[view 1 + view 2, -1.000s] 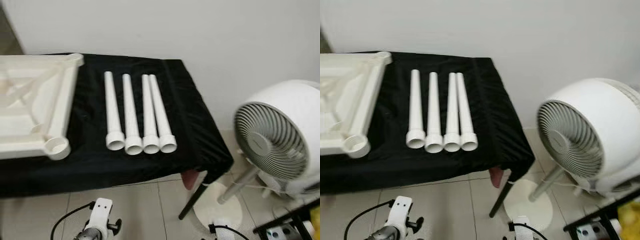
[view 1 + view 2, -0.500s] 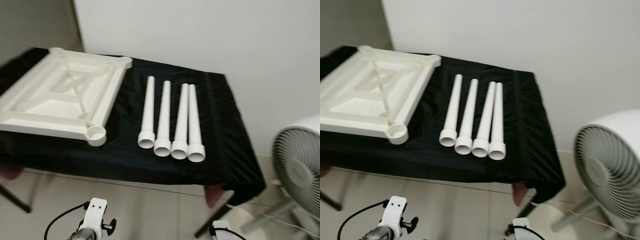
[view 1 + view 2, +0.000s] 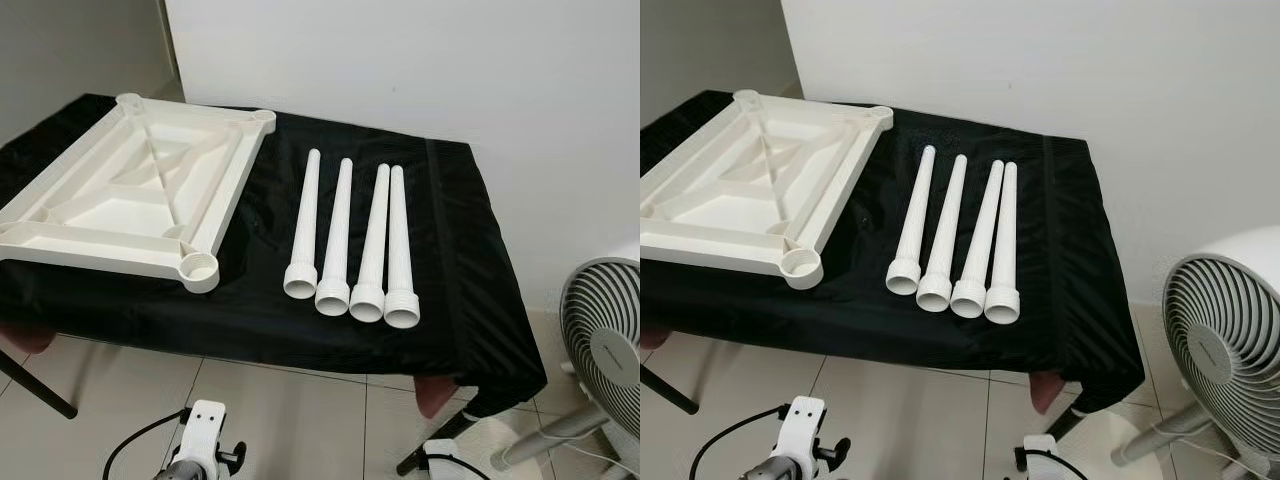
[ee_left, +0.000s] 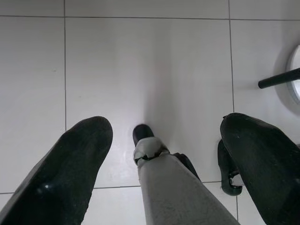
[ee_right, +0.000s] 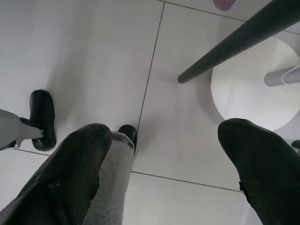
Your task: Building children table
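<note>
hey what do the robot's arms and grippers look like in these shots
Each gripper has two broad, rounded matte black fingers, as on the left gripper and right gripper. In the head views, the left arm ends in a white plastic block with small holes above a silver segment, and a thin black cable loops off it.

A black cloth (image 3: pixel 470 300) covers a stand with dark legs (image 5: pixel 225 49) on a white tiled floor (image 4: pixel 140 61). A white fan (image 3: pixel 1230 340) stands at the cloth's right end, its round base (image 5: pixel 248 89) beside one leg. A white wall (image 3: pixel 400 60) rises behind.
</note>
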You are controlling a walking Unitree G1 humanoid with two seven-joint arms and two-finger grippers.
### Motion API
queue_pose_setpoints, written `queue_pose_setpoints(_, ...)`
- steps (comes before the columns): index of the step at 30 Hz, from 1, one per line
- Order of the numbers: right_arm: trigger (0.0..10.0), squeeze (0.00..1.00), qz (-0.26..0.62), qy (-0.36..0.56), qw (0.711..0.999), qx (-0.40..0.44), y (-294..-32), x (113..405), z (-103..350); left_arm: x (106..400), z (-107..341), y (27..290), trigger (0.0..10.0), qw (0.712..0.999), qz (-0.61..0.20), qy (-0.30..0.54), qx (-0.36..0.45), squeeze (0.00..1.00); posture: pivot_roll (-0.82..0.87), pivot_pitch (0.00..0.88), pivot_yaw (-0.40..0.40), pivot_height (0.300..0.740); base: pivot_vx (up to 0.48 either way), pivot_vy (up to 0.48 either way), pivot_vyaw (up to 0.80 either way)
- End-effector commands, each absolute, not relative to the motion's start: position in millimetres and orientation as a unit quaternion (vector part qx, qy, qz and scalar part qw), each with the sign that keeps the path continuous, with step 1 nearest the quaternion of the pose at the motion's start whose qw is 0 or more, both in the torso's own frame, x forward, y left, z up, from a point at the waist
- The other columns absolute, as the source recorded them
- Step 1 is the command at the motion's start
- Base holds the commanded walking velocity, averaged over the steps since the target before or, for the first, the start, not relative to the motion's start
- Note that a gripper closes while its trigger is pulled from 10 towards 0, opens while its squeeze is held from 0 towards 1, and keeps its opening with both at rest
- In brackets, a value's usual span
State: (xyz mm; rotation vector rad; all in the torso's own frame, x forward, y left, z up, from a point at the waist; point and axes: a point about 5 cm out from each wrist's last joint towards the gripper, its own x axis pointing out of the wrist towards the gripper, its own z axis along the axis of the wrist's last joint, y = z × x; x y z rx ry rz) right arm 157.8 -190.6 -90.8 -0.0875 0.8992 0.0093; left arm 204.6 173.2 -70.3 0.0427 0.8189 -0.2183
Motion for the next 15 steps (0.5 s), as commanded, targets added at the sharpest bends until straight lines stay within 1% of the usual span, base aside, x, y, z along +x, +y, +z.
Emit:
queue_pose_setpoints(1, 10.0, 0.0, -0.008, 0.448, 0.893, -0.036, -193.2, 150.1, -94.0, 198.7, -74.0, 175.8, 10.0, 0.906, -0.096, 0.411, 0.024, 0.0, -0.04, 0.0, -0.042, 0.74, 0.0, 0.0, 0.0)
queue_pose_setpoints(2, 10.0, 0.0, -0.008, 0.448, 0.893, -0.036, -193.2, 150.1, -94.0, 198.7, -74.0, 175.8, 10.0, 0.906, -0.096, 0.411, 0.024, 0.0, -0.04, 0.0, -0.042, 0.74, 0.0, 0.0, 0.0)
queue_pose_setpoints(7, 10.0, 0.0, -0.015, 0.457, 0.889, -0.039, -197.8, 144.4, -95.7, 197.0, -74.8, 180.7, 10.0, 0.906, -0.078, 0.415, 0.019, 0.0, -0.04, 0.0, -0.043, 0.74, 0.0, 0.278, 0.0)
queue_pose_setpoints(9, 10.0, 0.0, -0.015, 0.463, 0.885, -0.039, -199.3, 140.0, -97.1, 196.9, -74.6, 183.9, 10.0, 0.908, -0.062, 0.415, 0.008, 0.0, -0.04, 0.0, -0.046, 0.74, 0.0, 0.3, 0.0)
queue_pose_setpoints(15, 10.0, 0.0, -0.013, 0.468, 0.882, -0.042, -199.2, 136.2, -98.6, 197.3, -74.2, 186.4, 10.0, 0.908, -0.061, 0.415, 0.011, 0.0, -0.03, 0.0, -0.048, 0.74, 0.0, 0.346, 0.0)
